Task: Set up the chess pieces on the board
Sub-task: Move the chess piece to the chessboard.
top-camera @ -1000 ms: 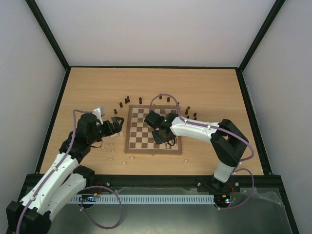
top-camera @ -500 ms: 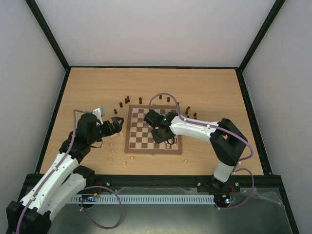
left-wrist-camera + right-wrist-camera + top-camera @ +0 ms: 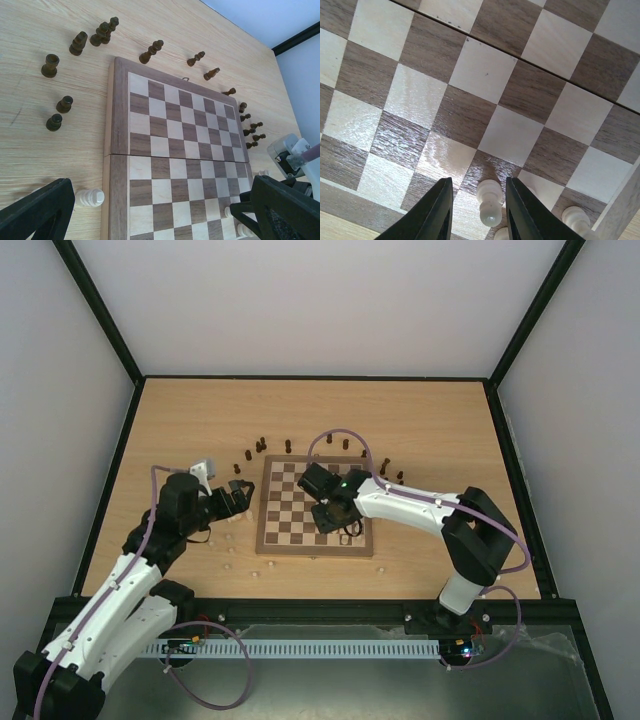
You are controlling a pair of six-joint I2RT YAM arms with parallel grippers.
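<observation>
pale wooden surface (image 3: 430,420) and the checkered board (image 3: 290,502) at its centre have not moved. the right arm's elbow has swung slightly outward, and the right pincer (image 3: 343,523) has shifted a little toward the board's near right corner. the left pincer (image 3: 238,497) stays off the left border, released, jaws wide apart. the right pincer is released, its fingers (image 3: 437,215) straddling an upright cream piece (image 3: 490,202). dark pieces (image 3: 151,51) stand scattered beyond the far border.
</observation>
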